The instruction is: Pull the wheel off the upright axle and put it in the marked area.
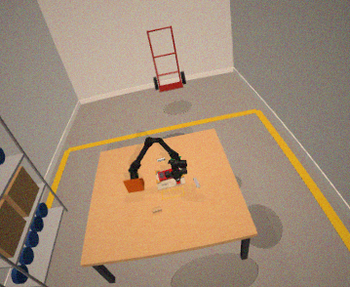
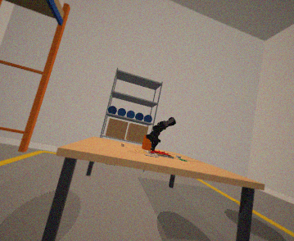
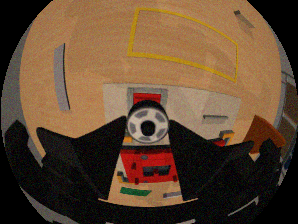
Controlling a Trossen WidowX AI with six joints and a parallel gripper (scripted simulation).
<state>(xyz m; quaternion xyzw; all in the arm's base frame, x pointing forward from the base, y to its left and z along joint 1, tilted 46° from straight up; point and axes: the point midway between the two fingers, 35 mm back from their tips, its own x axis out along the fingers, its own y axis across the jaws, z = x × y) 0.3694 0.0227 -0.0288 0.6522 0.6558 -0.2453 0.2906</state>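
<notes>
A big wooden table [image 1: 188,225] stands inside a yellow floor line [image 1: 300,168]. A red hand truck [image 1: 166,61] leans against the far wall, and a metal shelf [image 2: 133,107] with blue balls and brown boxes stands at one side.

On the table the black arm [image 1: 146,151] rises from an orange base [image 1: 134,184] and bends down over a red fixture [image 1: 165,176] which sits on a pale plate near the middle of the table.

On the table just beyond the fixture, in the wrist view, lies the marked area [image 3: 182,43], a thin yellow rectangle. Nothing lies inside it.

The gripper [image 3: 148,129] is low over the fixture. Its two dark fingers come in from both sides and pinch the wheel [image 3: 148,125], a round white and black piece. The wheel is between the fingertips, right above the red fixture; the axle itself is hidden under it, so I cannot tell if the wheel is on it or already lifted.

A small grey bar [image 3: 61,78] lies on the table at the left in the wrist view, well apart from the fixture.
</notes>
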